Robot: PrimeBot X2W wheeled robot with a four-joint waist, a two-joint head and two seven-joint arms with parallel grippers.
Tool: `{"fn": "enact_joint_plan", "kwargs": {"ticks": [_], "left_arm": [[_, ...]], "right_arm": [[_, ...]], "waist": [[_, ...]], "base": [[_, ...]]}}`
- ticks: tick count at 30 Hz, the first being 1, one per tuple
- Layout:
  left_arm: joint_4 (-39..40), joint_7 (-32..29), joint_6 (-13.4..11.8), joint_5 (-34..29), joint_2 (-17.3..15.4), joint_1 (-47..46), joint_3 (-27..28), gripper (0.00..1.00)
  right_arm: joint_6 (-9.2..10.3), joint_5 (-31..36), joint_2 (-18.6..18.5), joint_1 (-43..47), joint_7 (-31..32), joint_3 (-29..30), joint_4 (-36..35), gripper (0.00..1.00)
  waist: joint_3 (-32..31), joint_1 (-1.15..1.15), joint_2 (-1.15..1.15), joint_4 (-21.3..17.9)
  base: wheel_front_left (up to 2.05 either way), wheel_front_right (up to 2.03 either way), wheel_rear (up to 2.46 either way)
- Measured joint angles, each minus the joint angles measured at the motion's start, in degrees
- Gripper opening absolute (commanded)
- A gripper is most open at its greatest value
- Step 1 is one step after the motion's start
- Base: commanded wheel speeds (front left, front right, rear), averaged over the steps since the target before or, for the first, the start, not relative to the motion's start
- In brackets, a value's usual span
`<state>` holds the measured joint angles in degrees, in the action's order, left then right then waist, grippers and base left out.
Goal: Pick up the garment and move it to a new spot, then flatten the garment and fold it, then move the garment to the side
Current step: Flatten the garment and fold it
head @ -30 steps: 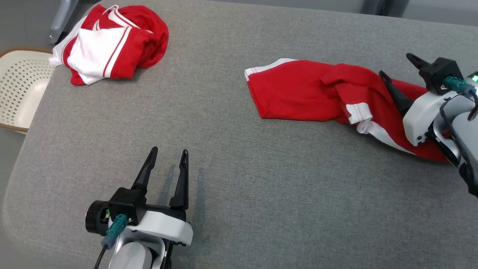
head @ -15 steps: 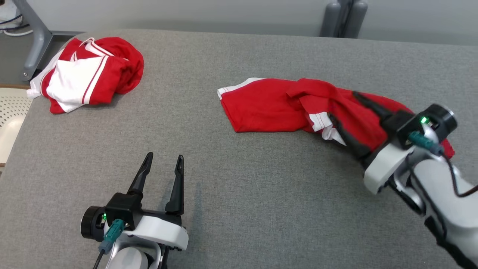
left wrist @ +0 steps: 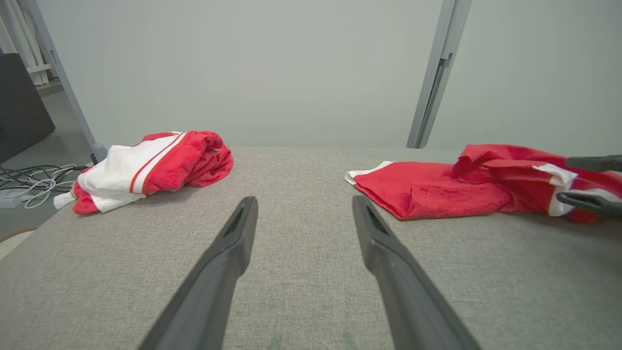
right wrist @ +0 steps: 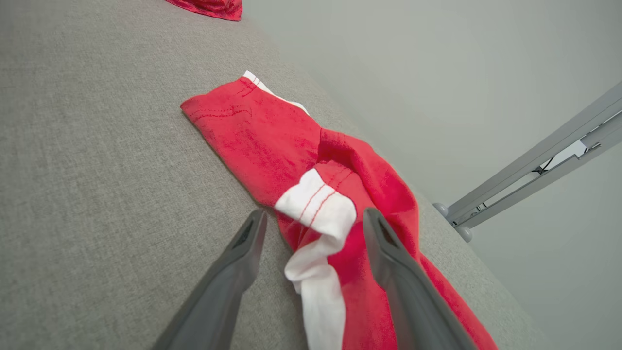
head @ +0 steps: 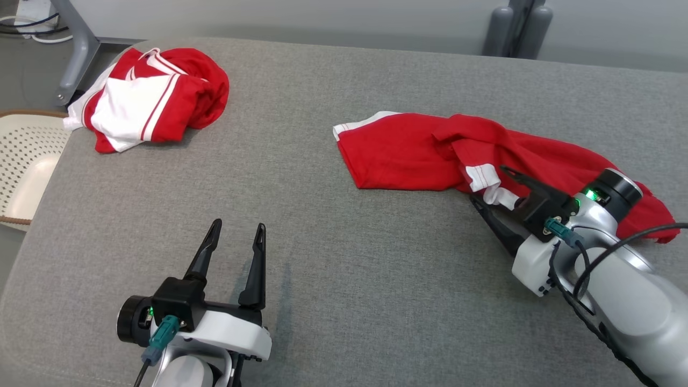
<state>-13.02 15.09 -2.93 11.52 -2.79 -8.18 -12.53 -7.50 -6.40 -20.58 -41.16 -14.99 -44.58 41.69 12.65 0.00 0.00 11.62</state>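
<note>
Likely flattening: right gripper (head: 488, 184), frame right, fingers apart astride garment (head: 408, 156) at its white cuff (head: 478, 176); next needs closing there, pulling outward. Left gripper (head: 238, 223) lower left, fingers apart.

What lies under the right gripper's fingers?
Below the open right gripper: a white cuff of the red garment, lying on the grey table. The table beneath the cloth is covered.

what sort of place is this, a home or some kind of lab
Likely a lab or test room, not a home: a grey padded table with a garment and a second garment on it, a basket beside it, and loose cables by a bare metal frame leg.
</note>
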Motion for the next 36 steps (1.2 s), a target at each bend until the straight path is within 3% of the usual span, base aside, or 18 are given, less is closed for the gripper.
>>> {"fn": "enact_joint_plan", "kwargs": {"ticks": [3,5,7,8,18,27,31,36], "left_arm": [[0.19,0.0,-0.18,0.33,0.0,-0.07,-0.25,1.0],[0.31,0.0,-0.24,0.47,0.02,-0.21,-0.31,1.0],[0.33,0.0,-0.31,0.68,0.0,-0.24,-0.18,1.0],[0.33,0.0,-0.44,0.71,0.0,-0.24,-0.13,1.0],[0.16,0.0,-0.68,0.68,0.0,0.03,0.47,1.0],[0.03,0.0,-0.59,0.52,0.01,0.57,0.67,1.0],[-0.07,0.0,-0.23,0.38,0.02,0.56,0.6,1.0],[0.03,0.0,-0.23,0.45,0.01,0.5,0.53,1.0]], "right_arm": [[0.0,2.18,0.92,-1.16,0.0,1.32,4.1,1.0],[0.0,3.04,1.67,-1.99,-0.01,2.29,5.42,0.46],[0.0,3.11,2.49,-2.41,-0.01,3.24,5.36,0.1],[0.0,3.2,2.83,-2.44,0.0,3.56,5.15,0.0],[0.0,1.32,3.43,-1.2,0.0,1.21,-5.27,0.0],[0.0,-4.35,1.91,-0.3,-0.01,-8.81,-15.88,0.0],[0.01,-7.44,2.05,-0.81,0.03,-14.71,-16.41,0.0],[0.0,-9.31,4.49,-3.04,0.16,-19.85,-11.76,0.0]], "waist": [[0.54,0.0,0.0,1.22],[0.9,0.0,0.0,2.03],[1.2,0.0,0.0,2.65],[1.28,0.0,0.0,2.86],[0.07,0.0,0.0,2.21],[-1.08,0.0,0.0,0.68],[-0.92,0.0,0.0,0.89],[-0.39,0.0,0.0,1.72]], "base": [[0.0,0.0,0.0],[0.0,0.0,0.0],[0.0,0.0,0.0],[0.0,0.0,0.0],[0.0,0.0,0.0],[0.0,0.0,0.0],[0.0,0.0,0.0],[0.0,0.0,0.0]]}}
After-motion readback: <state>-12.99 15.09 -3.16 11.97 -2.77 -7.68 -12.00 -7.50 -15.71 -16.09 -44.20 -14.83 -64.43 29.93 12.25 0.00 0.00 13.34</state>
